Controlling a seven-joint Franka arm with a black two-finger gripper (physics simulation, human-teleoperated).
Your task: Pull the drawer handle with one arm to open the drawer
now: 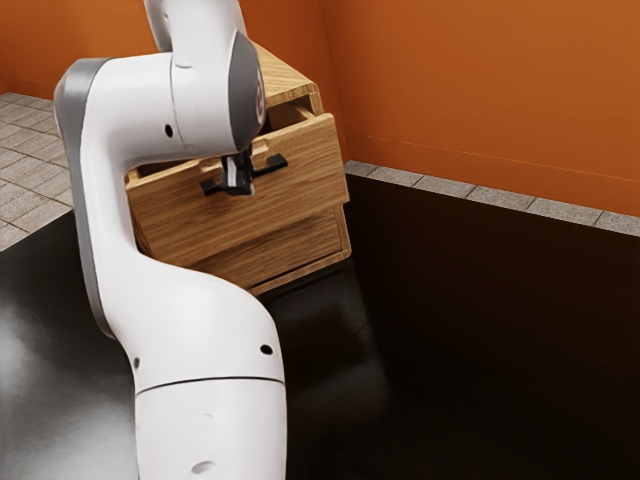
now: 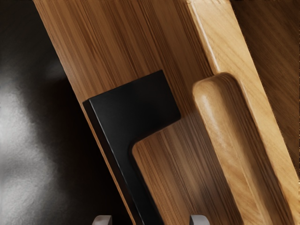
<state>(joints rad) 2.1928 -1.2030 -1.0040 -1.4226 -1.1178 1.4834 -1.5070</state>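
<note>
At the worktop's corner beneath the orange wall, our end effector [image 1: 237, 180] is drawn in on the black handle [image 1: 270, 163] of the upper drawer [image 1: 265, 210], its fingers open on either side of the bar near its middle. From the wrist camera the handle [image 2: 136, 112] runs slantwise across the drawer front [image 2: 117, 42], with one of our fingertips [image 2: 102, 219] just beside it.

We judge the drawer to be partway out: its front stands proud of the cabinet [image 1: 285, 75] and of the lower drawer [image 1: 295, 250], which sits flush.

What could go wrong from here is mostly a matter of direction. If we pull off the line of the drawer's travel, the drawer may bind in its slot, or the thin bar may slide out from between our fingers. A sharp tug could instead drag the whole cabinet along the glossy worktop [image 1: 480, 330] and leave the drawer no further open.

Around it there is little else — bare black surface toward the exterior view's right, the wall [image 1: 480, 80] behind, tiled floor [image 1: 25, 140] beyond the edge. Nothing lies in the drawer's path; only our own arm [image 1: 170, 290], folded close in front of the cabinet, limits how far we can draw back.
</note>
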